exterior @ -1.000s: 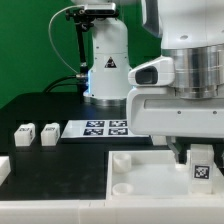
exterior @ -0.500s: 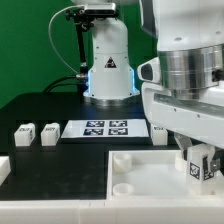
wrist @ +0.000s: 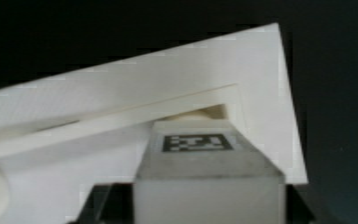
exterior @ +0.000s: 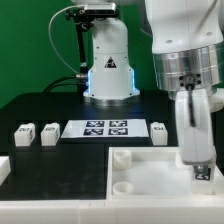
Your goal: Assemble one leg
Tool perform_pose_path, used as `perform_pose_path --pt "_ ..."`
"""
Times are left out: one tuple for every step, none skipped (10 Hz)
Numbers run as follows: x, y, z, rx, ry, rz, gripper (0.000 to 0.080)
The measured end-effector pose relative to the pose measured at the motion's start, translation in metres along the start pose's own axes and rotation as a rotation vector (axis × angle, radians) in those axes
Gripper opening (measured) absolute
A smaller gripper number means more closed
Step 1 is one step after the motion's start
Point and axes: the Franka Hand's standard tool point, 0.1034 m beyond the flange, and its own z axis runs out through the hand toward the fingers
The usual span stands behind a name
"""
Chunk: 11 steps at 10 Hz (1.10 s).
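We find the hand (exterior: 201,166) clenched on one small white plastic tagged leg (wrist: 197,160), held over the large white square tray-like piece (exterior: 150,180) at the exterior view's right; seating appears unfinished.

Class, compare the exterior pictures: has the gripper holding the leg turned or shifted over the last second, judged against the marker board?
Yes. The gripper has rotated about its vertical axis above the white tray piece; the leg's tag still faces the exterior camera. The marker board has not moved.
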Motion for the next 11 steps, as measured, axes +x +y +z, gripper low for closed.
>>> perform_pose_path --pt "0.001 -0.001 0.0 0.003 0.006 0.039 0.0295" --pt "0.001 0.0 0.0 0.005 0.011 0.045 0.0295" --pt "0.001 0.0 -0.001 0.01 0.021 0.042 0.0295" --pt "0.0 0.001 0.0 0.01 0.022 0.016 0.0295" --pt "0.0 0.002 0.0 0.007 0.019 0.012 0.0358" --pt "-0.001 0.002 0.0 0.007 0.019 0.012 0.0521" --pt "-0.002 0.002 0.0 0.009 0.018 0.009 0.0521" --pt "-0.014 0.006 -0.008 0.02 0.007 -0.004 0.0623" --pt "-0.026 0.009 -0.023 0.034 -0.01 -0.016 0.0641" --pt "-0.033 0.008 -0.035 0.044 -0.023 -0.022 0.0641" --pt "-0.036 0.008 -0.038 0.041 -0.025 -0.027 0.0648"
